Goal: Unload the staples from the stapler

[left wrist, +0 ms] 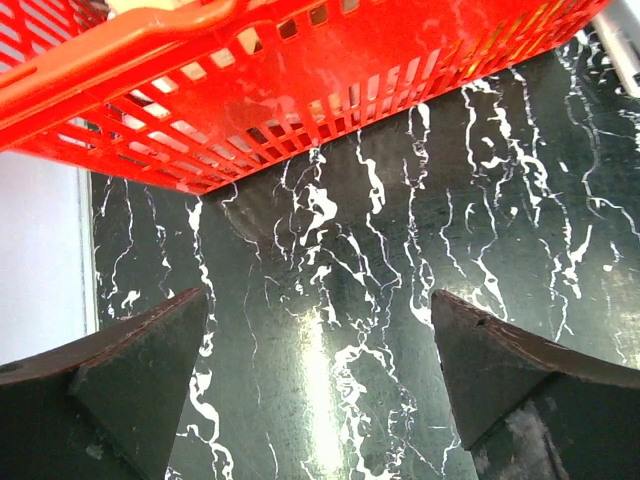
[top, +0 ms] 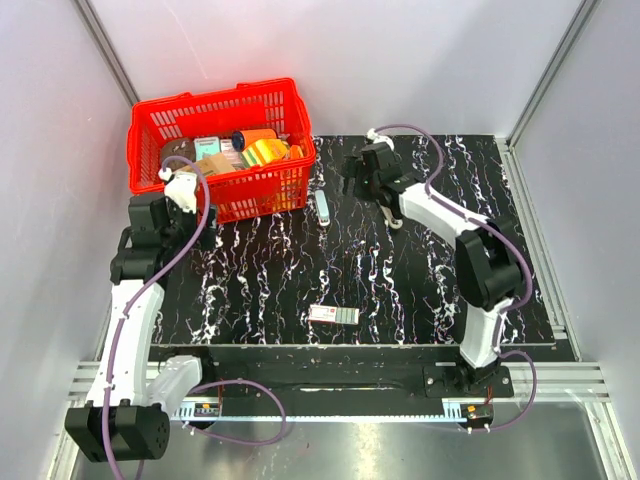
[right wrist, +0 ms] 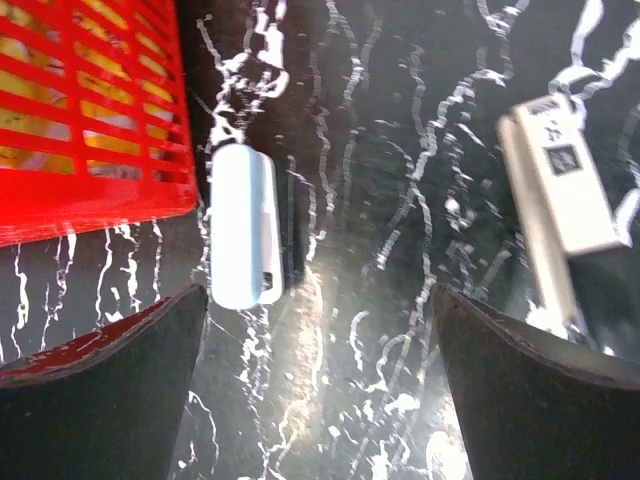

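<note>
The stapler (top: pixel 323 208) lies flat on the black marbled mat, just right of the red basket (top: pixel 150 125). It is slim, with a pale blue-white top. In the right wrist view the stapler (right wrist: pixel 243 226) lies lengthwise just beyond my left fingertip (right wrist: pixel 150 345), beside the basket's corner (right wrist: pixel 90 200). My right gripper (top: pixel 357 180) (right wrist: pixel 320 292) is open and empty, hovering over the mat a little right of the stapler. My left gripper (top: pixel 203 228) (left wrist: pixel 320 294) is open and empty over bare mat by the basket's near wall (left wrist: pixel 300 110).
The basket holds several coloured items. A flat white-and-red little box (top: pixel 333 315) lies near the mat's front edge. A white oblong thing with a dark printed mark (right wrist: pixel 558 190) lies right of the stapler. Pale enclosure walls stand on three sides.
</note>
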You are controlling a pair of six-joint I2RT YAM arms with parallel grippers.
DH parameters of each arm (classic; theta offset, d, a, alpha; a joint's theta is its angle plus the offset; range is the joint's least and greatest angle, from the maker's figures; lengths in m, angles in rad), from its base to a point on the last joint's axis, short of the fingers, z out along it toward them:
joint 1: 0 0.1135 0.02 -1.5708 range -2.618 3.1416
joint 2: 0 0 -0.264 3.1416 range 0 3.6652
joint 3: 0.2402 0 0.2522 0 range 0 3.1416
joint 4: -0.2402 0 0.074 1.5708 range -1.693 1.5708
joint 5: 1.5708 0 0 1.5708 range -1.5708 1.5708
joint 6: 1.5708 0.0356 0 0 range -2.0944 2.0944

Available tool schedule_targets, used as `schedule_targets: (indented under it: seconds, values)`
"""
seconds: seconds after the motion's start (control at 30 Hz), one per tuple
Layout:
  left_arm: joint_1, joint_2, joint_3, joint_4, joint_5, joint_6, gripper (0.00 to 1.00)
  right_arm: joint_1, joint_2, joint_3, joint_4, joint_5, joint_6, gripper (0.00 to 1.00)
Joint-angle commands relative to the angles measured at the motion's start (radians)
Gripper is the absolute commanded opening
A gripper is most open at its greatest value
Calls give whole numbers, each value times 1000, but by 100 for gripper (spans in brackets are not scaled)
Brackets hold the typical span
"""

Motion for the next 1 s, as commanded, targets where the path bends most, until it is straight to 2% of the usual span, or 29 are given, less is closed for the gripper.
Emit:
schedule_targets:
  seconds: [0.0,0.13,0.23,0.73,0.97]
  values:
    - [2,52,22,26,-91,-15,99,75,104,158,2,54,-102,99]
    - [3,115,39,0,-42,-18,99,133,182,200,5,131,-166,98]
    - [3,135,27,4,-5,-27,99,166,238,233,-6,154,-175,90]
    - [5,109,-35,24,7,-28,99,227,378,316,-6,255,-192,66]
    - [6,81,-44,20,24,-28,99,241,347,221,56,257,-148,65]
